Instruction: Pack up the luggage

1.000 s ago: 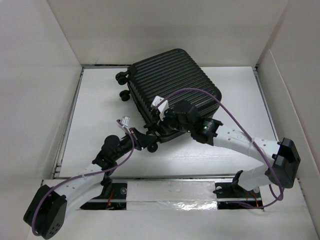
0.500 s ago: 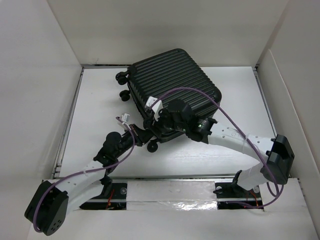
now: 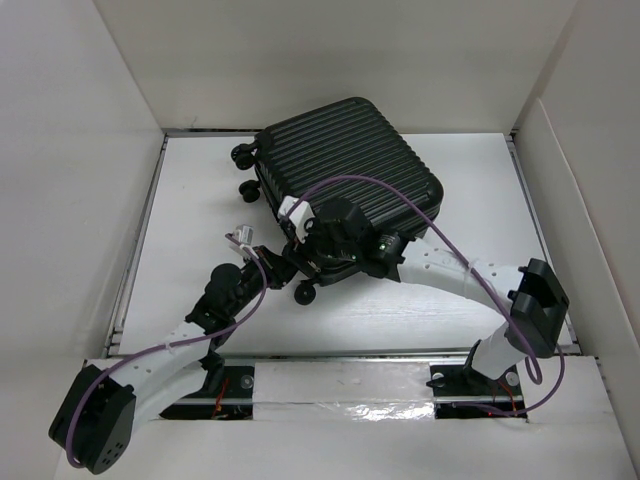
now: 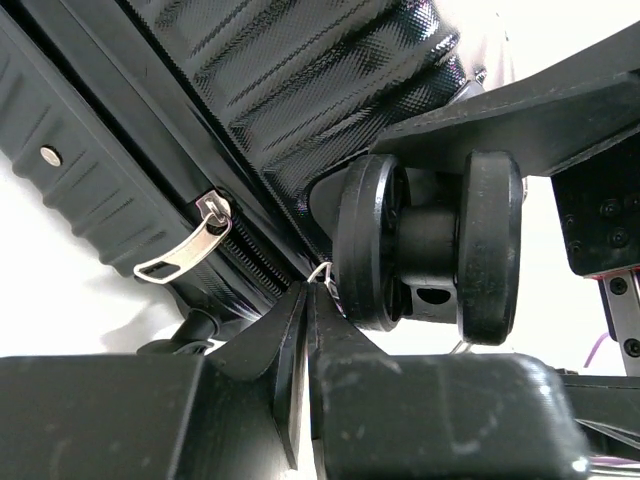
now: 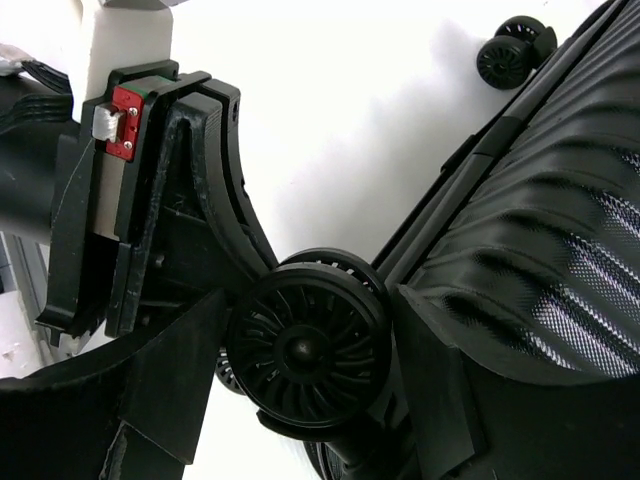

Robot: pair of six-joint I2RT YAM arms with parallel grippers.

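Observation:
The luggage (image 3: 345, 170), a black ribbed suitcase, lies shut on the white table. My left gripper (image 3: 275, 265) sits at its near-left corner, jaws shut (image 4: 308, 290). A thin pale loop shows at the tips; whether it is pinched I cannot tell. A silver zipper pull (image 4: 190, 240) hangs free on the zip just left of them. My right gripper (image 3: 305, 250) reaches over the same corner and stands open (image 5: 310, 330), with a caster wheel (image 5: 305, 350) between its fingers (image 5: 170, 400). That twin wheel (image 4: 430, 250) shows large in the left wrist view.
Two more caster wheels (image 3: 241, 155) (image 3: 249, 190) stick out at the suitcase's far-left end. White walls (image 3: 80, 150) box in the table on three sides. The two grippers crowd each other at the corner, the left one's body (image 5: 150, 200) close beside the right fingers.
My right gripper has opened and slid left along the suitcase's near edge to the corner wheel. The left arm has barely moved and stays shut.

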